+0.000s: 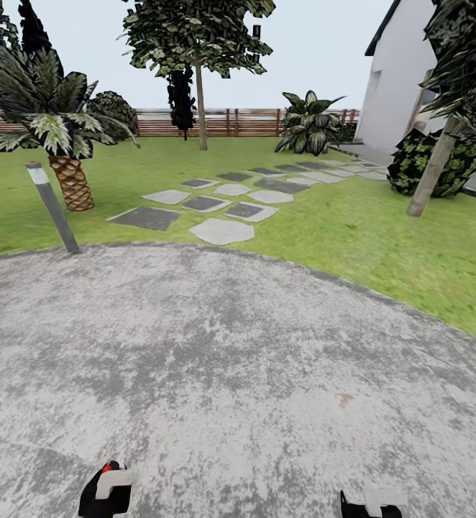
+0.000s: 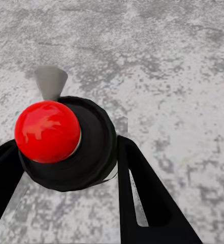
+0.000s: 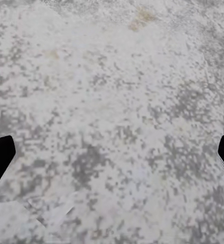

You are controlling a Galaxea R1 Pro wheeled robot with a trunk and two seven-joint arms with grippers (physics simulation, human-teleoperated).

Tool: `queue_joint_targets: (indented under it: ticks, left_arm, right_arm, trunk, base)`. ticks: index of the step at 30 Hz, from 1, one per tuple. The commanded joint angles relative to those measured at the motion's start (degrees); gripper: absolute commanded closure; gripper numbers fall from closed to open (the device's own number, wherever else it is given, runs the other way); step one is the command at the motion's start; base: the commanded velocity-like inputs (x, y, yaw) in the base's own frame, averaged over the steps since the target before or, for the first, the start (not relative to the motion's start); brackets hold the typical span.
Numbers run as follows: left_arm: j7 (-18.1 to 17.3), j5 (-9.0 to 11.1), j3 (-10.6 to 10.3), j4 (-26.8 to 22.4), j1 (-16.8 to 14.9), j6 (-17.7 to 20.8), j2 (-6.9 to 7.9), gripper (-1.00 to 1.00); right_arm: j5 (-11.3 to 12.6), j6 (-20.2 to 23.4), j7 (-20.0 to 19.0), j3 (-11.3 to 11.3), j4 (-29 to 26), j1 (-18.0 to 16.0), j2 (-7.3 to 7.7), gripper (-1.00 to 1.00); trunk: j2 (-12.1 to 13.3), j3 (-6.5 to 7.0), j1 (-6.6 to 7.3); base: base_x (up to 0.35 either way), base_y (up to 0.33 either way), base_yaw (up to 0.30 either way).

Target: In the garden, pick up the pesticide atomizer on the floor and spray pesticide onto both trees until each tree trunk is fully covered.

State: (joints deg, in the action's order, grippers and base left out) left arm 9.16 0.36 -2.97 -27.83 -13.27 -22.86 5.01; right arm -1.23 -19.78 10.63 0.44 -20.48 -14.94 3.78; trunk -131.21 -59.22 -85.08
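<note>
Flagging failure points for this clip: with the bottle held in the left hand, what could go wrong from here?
The left hand holds the pesticide atomizer only by its sides, so it might slip during the drive. Both trees, one by the fence and one on the right, stand across grass, so spray from this concrete would likely fall short.

We see rough, matt grey concrete floor (image 1: 238,374), a glossy red top on the dark matt pesticide atomizer (image 2: 66,147), and a slatted wooden fence (image 1: 238,122).
</note>
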Motion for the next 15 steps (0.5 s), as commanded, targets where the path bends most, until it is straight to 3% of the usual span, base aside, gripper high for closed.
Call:
queue_joint_targets:
  ticks: [1, 15]
  left_arm:
    - [-0.02, -0.01, 0.01, -0.01, 0.0, 0.0, 0.0, 1.0]
    - [-0.02, -0.01, -0.01, -0.03, 0.0, -0.07, 0.0, 1.0]
  right_arm:
    - [0.0, 0.0, 0.0, -0.01, 0.0, 0.0, 0.0, -1.0]
    - [0.0, 0.0, 0.0, -0.01, 0.0, 0.0, 0.0, -1.0]
  trunk:
    - [0.0, 0.0, 0.0]
    - [0.0, 0.0, 0.0]
  base:
    - [0.338, 0.0, 0.0]
    - [0.338, 0.0, 0.0]
